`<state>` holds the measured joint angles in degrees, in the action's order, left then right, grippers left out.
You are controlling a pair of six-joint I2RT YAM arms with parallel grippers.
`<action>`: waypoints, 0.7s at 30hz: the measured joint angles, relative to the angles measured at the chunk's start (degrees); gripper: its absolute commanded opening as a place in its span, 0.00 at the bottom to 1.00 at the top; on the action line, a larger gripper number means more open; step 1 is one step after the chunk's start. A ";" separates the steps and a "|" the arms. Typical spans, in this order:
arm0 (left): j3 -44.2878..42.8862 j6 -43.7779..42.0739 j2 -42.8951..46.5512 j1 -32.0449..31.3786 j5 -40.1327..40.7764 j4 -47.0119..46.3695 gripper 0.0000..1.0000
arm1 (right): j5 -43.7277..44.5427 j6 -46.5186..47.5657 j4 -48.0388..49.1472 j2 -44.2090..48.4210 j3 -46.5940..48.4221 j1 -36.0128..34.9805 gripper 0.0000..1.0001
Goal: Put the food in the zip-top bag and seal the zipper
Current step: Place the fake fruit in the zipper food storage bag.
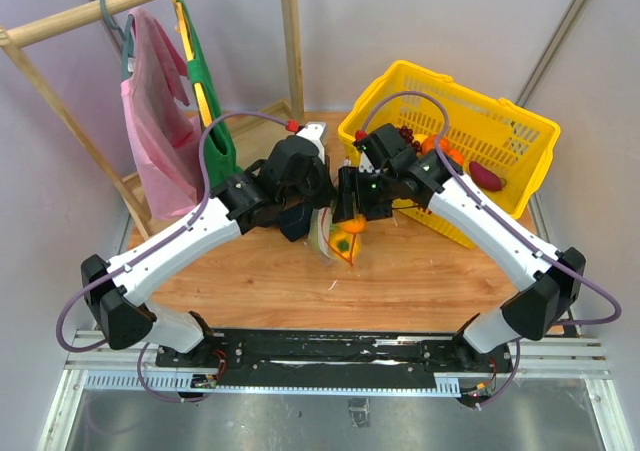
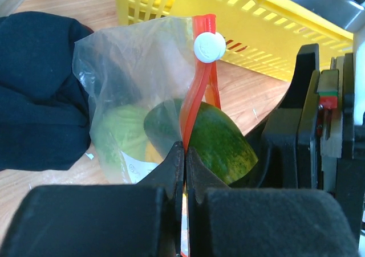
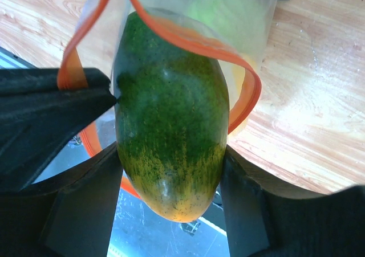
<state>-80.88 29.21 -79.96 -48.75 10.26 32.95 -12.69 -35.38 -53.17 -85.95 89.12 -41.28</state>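
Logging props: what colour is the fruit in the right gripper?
Dark green fruit, yellowing at one end; clearest in right wrist view.

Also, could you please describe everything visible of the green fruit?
The green fruit is oblong and glossy, plastic-looking, dark green fading to speckled yellow at its near end. The right gripper clamps its sides. Its far end sits inside the zip-top bag, whose orange-red zipper loops around it; the left gripper pinches that zipper.

The left arm (image 1: pixel 190 236) and right arm (image 1: pixel 490 226) both reach forward and bend inward, wrists nearly meeting. The left tool (image 2: pixel 184 154) pinches the zipper (image 2: pixel 191 97) between closed fingers. The right tool (image 3: pixel 168 154) clamps a green fruit (image 3: pixel 171 97) by its sides.
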 measured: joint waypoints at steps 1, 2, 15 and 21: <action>0.09 0.00 0.00 0.00 0.00 -0.02 0.00 | -0.15 -0.07 0.57 -0.11 -0.07 0.24 0.54; 0.24 0.00 0.00 -0.02 0.09 -0.15 0.00 | -0.26 -0.11 0.96 -0.26 -0.07 0.42 0.56; 2.16 2.21 0.00 0.09 3.28 0.57 0.00 | -1.36 0.83 4.07 -4.39 -0.63 0.44 0.84; 2.71 3.37 0.00 0.59 3.58 0.59 0.00 | -1.27 1.62 4.48 -3.34 -0.63 0.44 0.87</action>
<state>-78.17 32.58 -79.96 -48.16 13.85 33.54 -13.96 -33.76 -48.69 -89.30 88.49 -40.84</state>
